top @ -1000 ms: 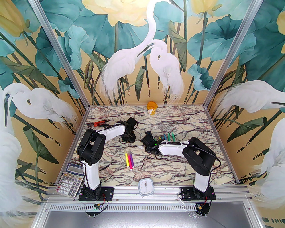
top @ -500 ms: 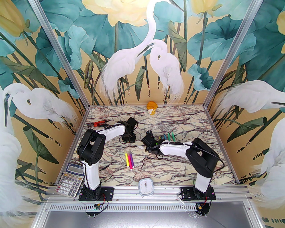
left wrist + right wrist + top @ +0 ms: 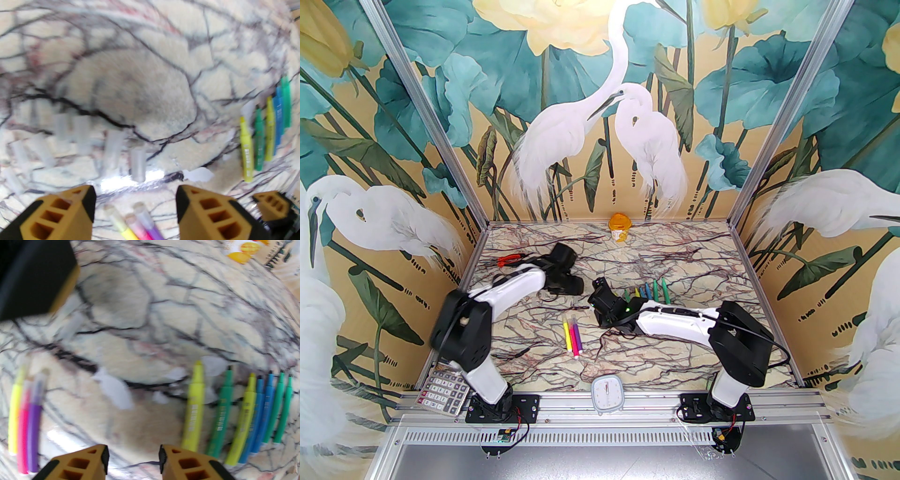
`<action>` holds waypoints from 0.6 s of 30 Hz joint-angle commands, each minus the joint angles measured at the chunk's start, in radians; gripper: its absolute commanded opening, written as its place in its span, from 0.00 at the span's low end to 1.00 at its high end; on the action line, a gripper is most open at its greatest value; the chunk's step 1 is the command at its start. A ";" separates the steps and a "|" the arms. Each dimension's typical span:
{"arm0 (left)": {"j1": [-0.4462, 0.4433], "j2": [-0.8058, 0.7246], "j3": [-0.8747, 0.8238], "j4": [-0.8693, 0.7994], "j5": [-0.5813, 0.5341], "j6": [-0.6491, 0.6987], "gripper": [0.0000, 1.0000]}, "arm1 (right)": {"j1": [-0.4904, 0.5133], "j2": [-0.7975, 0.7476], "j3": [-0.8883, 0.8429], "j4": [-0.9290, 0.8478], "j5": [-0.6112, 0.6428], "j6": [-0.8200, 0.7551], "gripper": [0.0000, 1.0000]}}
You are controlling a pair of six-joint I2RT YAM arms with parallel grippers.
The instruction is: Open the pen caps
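Three short felt pens with yellow, pink and purple bodies point(image 3: 573, 335) lie side by side, touching, near the middle of the marble-patterned tabletop point(image 3: 698, 262). In the top view their long axis runs from about 11 to 5 o'clock. The clear-capped tips are at the 11 o'clock end and the white plugs at 5.

At about 2 o'clock from them lies a row of seven uncapped pens in yellow, green and blue point(image 3: 243, 413). They lie parallel, with bare tips toward 12 o'clock. In the top view their near ends are hidden behind the right arm.

The loose pen caps, small clear plastic tubes point(image 3: 138, 164), lie scattered toward 9 o'clock in the left wrist view. Most have their long axes roughly toward that view's 12 o'clock. Blur smears them, so their count is unsure.

The left gripper point(image 3: 136, 199), with orange fingers edged in black, stands wide apart above the table. Nothing is between its fingers, and the capped ends of the three pens sit just below it at 6 o'clock.

The right gripper point(image 3: 133, 458) is parted by a narrower gap and holds nothing. The three capped pens are at its 9 o'clock and the uncapped row at its 3 o'clock.

Pale white patches point(image 3: 114, 392) on the tabletop are too blurred to identify. A grey calculator point(image 3: 443, 386) at the 7 o'clock corner is half covered by the left arm's blurred elbow.
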 commanded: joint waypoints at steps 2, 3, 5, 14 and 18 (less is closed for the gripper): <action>0.083 -0.098 -0.093 0.106 0.083 0.010 0.66 | 0.028 0.026 0.042 0.026 -0.108 0.012 0.43; 0.099 -0.121 -0.121 0.121 0.085 0.011 0.67 | 0.035 0.040 0.052 0.023 -0.118 0.011 0.43; 0.126 -0.155 -0.161 0.148 0.084 0.014 0.69 | 0.048 0.069 0.077 0.011 -0.136 0.007 0.44; 0.203 -0.233 -0.286 0.262 0.085 -0.026 0.75 | 0.092 0.182 0.174 -0.014 -0.203 0.015 0.44; 0.212 -0.238 -0.311 0.288 0.073 -0.032 0.75 | 0.097 0.211 0.194 -0.026 -0.210 0.026 0.44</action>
